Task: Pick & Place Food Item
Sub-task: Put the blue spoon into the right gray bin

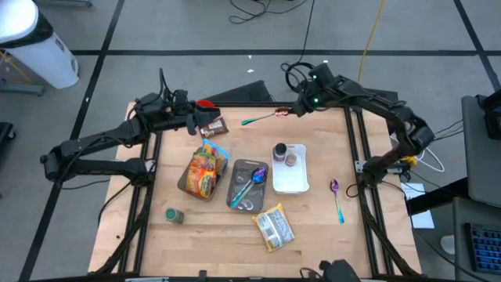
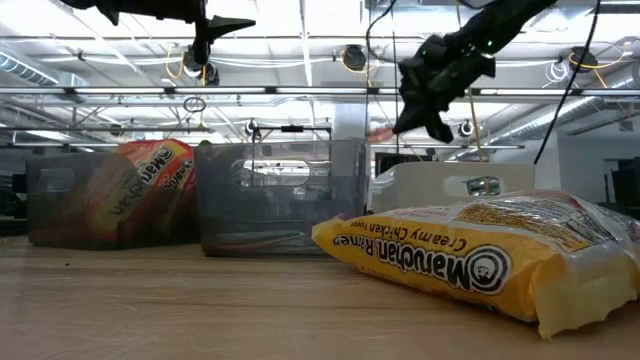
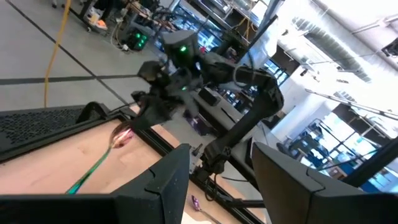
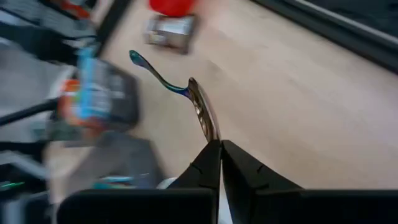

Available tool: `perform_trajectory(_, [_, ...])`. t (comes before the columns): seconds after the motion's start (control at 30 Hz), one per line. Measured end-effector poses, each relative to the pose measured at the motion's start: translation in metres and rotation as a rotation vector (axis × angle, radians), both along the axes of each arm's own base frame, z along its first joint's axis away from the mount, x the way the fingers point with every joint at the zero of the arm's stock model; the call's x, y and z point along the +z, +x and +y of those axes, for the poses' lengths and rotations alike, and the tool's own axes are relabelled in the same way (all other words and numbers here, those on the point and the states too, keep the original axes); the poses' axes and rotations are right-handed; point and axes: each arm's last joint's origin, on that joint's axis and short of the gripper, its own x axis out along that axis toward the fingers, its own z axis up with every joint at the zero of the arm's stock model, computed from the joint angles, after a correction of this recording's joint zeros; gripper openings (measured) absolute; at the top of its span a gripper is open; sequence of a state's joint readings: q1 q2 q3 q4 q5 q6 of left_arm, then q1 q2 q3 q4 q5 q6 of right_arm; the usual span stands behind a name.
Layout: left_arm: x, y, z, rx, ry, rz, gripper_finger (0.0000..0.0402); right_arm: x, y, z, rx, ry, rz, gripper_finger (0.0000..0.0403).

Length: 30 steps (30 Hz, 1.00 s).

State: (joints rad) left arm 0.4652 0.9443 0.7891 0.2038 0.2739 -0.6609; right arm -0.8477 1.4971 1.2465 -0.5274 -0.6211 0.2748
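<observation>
Reading "Maruchan Creamy Chicken" on yellow ramen packet (image 2: 480,262), right pincer (image 4: 219,144) clamping spoon (image 4: 202,112), left pincer (image 3: 217,165) parted, empty.

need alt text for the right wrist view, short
The right gripper, fingers shut, pinches the bowl end of an iridescent spoon that reaches out over the wooden table. Beyond the spoon lie a small brown packet and a red object, with a blurred bin of colourful packets to one side.
</observation>
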Motion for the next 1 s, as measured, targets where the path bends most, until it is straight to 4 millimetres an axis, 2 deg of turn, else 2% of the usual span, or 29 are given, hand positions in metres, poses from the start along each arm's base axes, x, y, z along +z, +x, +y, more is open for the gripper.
perform_trajectory(0.2, [-0.005,-0.002,0.005,-0.057,-0.033,0.046,0.0184,0.026,-0.001,0.023,0.049,0.008,-0.09,0.0])
perform_trajectory(0.3, [-0.014,0.006,0.007,-0.099,-0.063,0.087,0.0184,0.036,0.002,0.036,0.11,0.047,-0.152,0.0])
perform_trajectory(0.37, [-0.019,0.015,0.008,-0.148,-0.093,0.125,0.0184,0.041,0.008,0.045,0.155,0.067,-0.191,0.0])
perform_trajectory(0.53, [-0.012,0.05,0.014,-0.298,-0.077,0.219,0.0184,0.051,0.023,0.069,0.248,0.09,-0.258,0.0])
perform_trajectory(0.7, [0.007,0.082,0.023,-0.377,-0.013,0.357,0.0184,0.052,0.034,0.088,0.337,0.125,-0.264,0.0])
perform_trajectory(0.9, [0.02,0.114,0.034,-0.532,-0.049,0.477,0.0184,0.052,0.04,0.099,0.377,0.13,-0.261,0.0])
perform_trajectory(1.0, [0.019,0.126,0.038,-0.615,-0.118,0.53,0.0184,0.052,0.04,0.099,0.374,0.123,-0.267,0.0])
